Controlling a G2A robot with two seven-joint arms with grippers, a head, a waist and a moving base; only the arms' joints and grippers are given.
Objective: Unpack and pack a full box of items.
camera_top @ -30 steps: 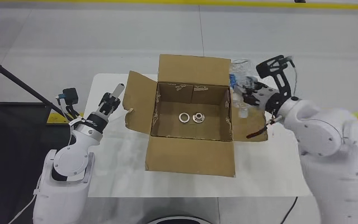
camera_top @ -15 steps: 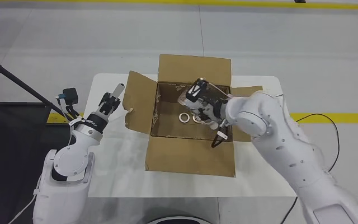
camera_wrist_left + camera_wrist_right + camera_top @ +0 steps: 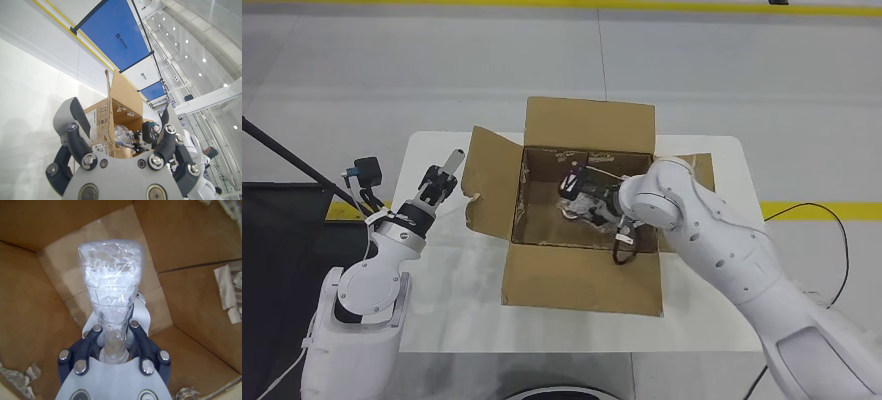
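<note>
An open cardboard box (image 3: 582, 282) stands in the middle of the white table (image 3: 452, 300). My right gripper (image 3: 578, 193) is down inside the box, shut on the neck of a clear, crinkled plastic bottle (image 3: 111, 275). The bottle's base points at the box floor near a far corner, and the right gripper (image 3: 115, 308) clamps it from both sides. My left gripper (image 3: 448, 168) hangs open beside the box's left flap (image 3: 487, 180), with nothing between its fingers. The left wrist view has the left gripper (image 3: 122, 115) open in front of the box, with the bottle (image 3: 122, 134) seen past the flap.
The box's flaps are folded outward: a back flap, a front flap, a left flap and a right flap (image 3: 700, 168). Torn paper scraps (image 3: 226, 291) cling to the box's inner edges. A small black device (image 3: 364, 172) stands off the table's left edge. Bare tabletop lies in front of the box.
My right arm swung from the right of the box across and down into it, carrying the bottle. The left arm kept still.
</note>
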